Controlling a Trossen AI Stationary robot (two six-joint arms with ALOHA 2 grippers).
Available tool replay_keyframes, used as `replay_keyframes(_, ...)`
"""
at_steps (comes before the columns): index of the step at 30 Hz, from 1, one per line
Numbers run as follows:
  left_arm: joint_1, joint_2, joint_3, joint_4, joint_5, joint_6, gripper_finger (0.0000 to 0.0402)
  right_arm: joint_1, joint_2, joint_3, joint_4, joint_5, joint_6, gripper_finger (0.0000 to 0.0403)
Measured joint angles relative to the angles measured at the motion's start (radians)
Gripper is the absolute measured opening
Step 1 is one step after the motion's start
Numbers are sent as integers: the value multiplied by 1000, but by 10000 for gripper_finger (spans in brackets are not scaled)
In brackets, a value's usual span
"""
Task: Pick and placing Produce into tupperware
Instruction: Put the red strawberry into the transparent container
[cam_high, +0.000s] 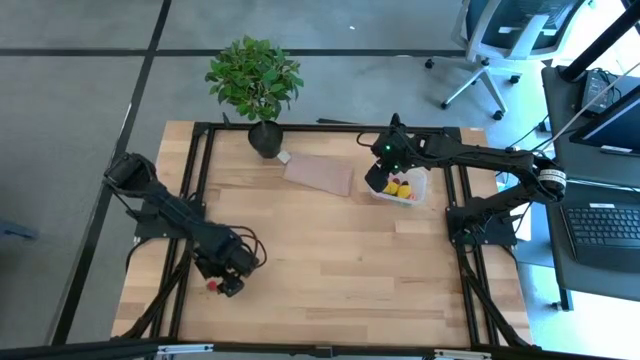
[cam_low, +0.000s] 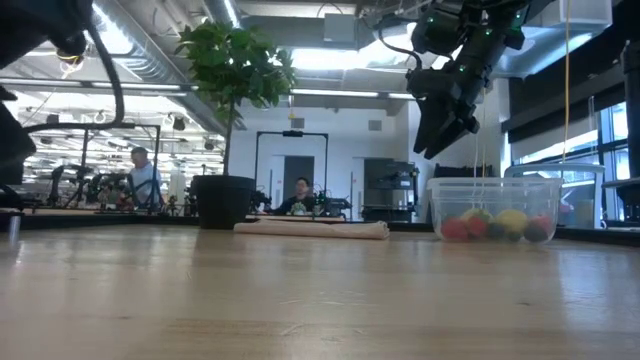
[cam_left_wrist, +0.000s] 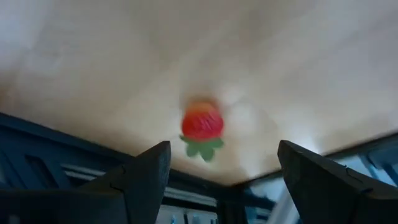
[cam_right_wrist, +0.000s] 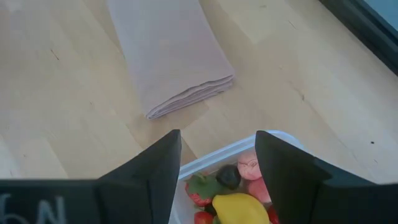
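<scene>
A light wooden tabletop (cam_high: 330, 260) with a black frame carries everything. A potted plant (cam_high: 256, 85) stands at the far edge, left of centre. Just beside it, a folded brownish cloth (cam_high: 320, 174) lies flat. Near the far right corner sits the clear tupperware (cam_high: 415, 190), holding produce (cam_high: 397, 187). A single strawberry (cam_high: 211, 286) lies near the left edge, toward the near corner.

Legible text: none can be made out with certainty.
Right gripper (cam_right_wrist: 217, 177) housing: faint pale marks at its lower edge in the right wrist view, cut off by the frame, not readable.
Other surfaces: no labels, brands or numbers legible.
</scene>
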Motion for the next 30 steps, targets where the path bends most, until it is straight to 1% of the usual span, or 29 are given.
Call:
replay_keyframes(2, -8, 0, -12, 5, -19, -2, 286, 0, 0, 0, 0, 0, -1, 209)
replay_keyframes(6, -22, 0, -33, 4, -24, -2, 286, 0, 0, 0, 0, 0, 0, 209)
replay_keyframes(12, -31, 0, -37, 26, -45, -2, 286, 0, 0, 0, 0, 0, 2, 209)
replay_keyframes(15, -31, 27, -37, 26, -45, -1, 282, 0, 0, 0, 0, 0, 2, 209)
replay_keyframes(18, -33, 74, -37, 58, -43, 25, 269, 0, 0, 0, 0, 0, 3, 209)
replay_keyframes(22, -32, 113, -35, 76, -12, 41, 246, 0, 0, 0, 1, 0, 3, 209)
replay_keyframes(25, -32, 123, -35, 79, 15, 63, 229, 0, 0, 0, 0, 0, 3, 209)
replay_keyframes(30, -33, 123, -36, 72, 11, 78, 203, 0, 0, 0, 1, 0, 3, 209)
